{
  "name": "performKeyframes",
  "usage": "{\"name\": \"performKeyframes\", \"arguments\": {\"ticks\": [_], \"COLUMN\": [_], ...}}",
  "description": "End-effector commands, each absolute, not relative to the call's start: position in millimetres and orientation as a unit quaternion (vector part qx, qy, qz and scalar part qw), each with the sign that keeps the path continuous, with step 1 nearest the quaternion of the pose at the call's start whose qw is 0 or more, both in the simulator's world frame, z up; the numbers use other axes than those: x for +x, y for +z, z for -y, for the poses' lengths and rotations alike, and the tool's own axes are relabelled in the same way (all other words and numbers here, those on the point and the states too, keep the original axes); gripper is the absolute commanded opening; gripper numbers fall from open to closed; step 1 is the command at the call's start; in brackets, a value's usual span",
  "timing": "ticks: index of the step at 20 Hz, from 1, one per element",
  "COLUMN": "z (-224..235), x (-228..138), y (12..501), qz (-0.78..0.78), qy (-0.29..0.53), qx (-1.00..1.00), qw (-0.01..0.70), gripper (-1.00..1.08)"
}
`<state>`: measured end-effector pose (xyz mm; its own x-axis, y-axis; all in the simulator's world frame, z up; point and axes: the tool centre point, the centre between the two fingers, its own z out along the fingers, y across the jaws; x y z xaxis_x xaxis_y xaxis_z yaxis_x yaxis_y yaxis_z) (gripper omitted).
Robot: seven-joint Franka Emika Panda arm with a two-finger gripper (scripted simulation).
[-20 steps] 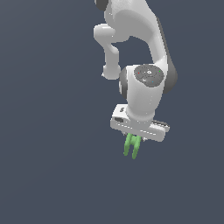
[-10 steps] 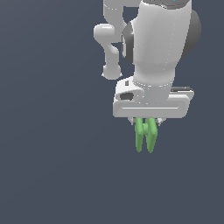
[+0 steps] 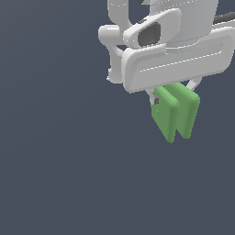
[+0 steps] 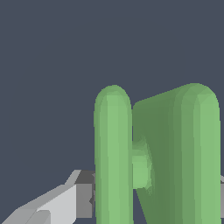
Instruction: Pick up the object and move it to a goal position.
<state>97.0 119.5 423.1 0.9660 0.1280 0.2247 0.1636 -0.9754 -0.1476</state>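
Behind everything lies a flat, dark slate-blue backdrop [image 3: 59, 174], filling both views with no edge or seam to tell floor from wall. Against it, at the top of the exterior view and toward the exterior view's right, the white Panda arm [image 3: 165, 18] fills the frame, its wide pale hand housing tilted slightly, with a dark oval recess on the block above it and a dark-topped part of the housing running off near the upper corner.

Below the housing hangs the gripper [image 3: 176, 102], and its fingers are closed on the object [image 3: 175, 114], a bright green H-shaped piece. In the exterior view the piece's two flat rounded slabs hang downward side by side, a narrow groove between them, clear of any surface. Only a sliver of one finger [image 3: 155, 102] shows beside the near slab, grey-tipped and touching the green; the other is mostly hidden behind the piece.

From the wrist view the two slabs stand parallel, the short crossbar joining them partway along. One pale finger with a dark grey pad [image 4: 83, 197] presses against the outside of the narrower-looking slab. At the opposite edge a tiny grey patch appears beside the broad slab, probably the second finger, though too little shows to be sure.
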Motion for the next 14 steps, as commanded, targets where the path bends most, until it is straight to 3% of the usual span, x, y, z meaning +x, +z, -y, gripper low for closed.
{"name": "performKeyframes", "arguments": {"ticks": [1, 14], "z": [-121.1, -122.7], "x": [94.4, 85.8], "y": [451.1, 528.0], "qz": [0.102, 0.175], "qy": [-0.116, -0.137], "qx": [-0.984, -0.969], "qw": [0.090, 0.110], "gripper": [-1.00, -1.00]}}
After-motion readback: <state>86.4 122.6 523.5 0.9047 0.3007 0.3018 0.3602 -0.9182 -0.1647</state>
